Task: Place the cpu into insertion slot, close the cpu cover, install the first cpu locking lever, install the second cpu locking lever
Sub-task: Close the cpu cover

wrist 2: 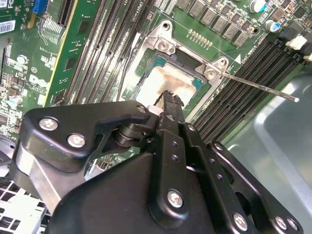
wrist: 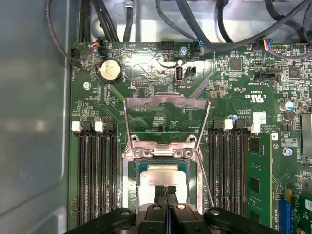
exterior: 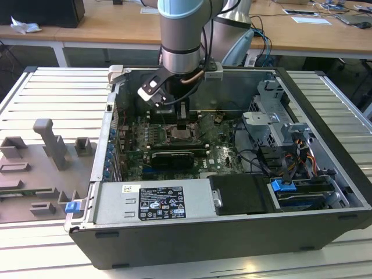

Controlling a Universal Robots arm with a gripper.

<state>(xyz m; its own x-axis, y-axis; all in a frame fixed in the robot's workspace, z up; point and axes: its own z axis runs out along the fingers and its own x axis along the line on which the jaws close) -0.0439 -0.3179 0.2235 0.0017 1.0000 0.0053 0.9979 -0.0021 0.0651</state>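
The robot arm's black two-fingered gripper (exterior: 181, 125) is reaching down into the open dark grey computer case (exterior: 192, 250), near the middle of the green circuit board (wrist: 234, 97). In both wrist views its fingers are pressing flat against each other with nothing visible between them, and the joined tip (wrist: 165, 189) is hovering over, or perhaps touching, the near edge of the small flat square pale silvery-beige cpu (wrist: 162, 176); I cannot tell which.

The cpu is already lying level inside the small square dark insertion slot with the silvery metal rim (wrist: 130, 170), between the two banks of long black memory slots (wrist: 97, 170). The narrow joined tip is probably suiting this tight place, where open fingers could be catching the rim.

The thin square silvery metal cpu cover (wrist: 146, 101) is lying swung back on its hinge beyond the slot, so the socket is remaining free from above. A thin silvery wire locking lever (wrist 2: 258, 86) is sticking out sideways, unlatched, which is letting the cover be open.
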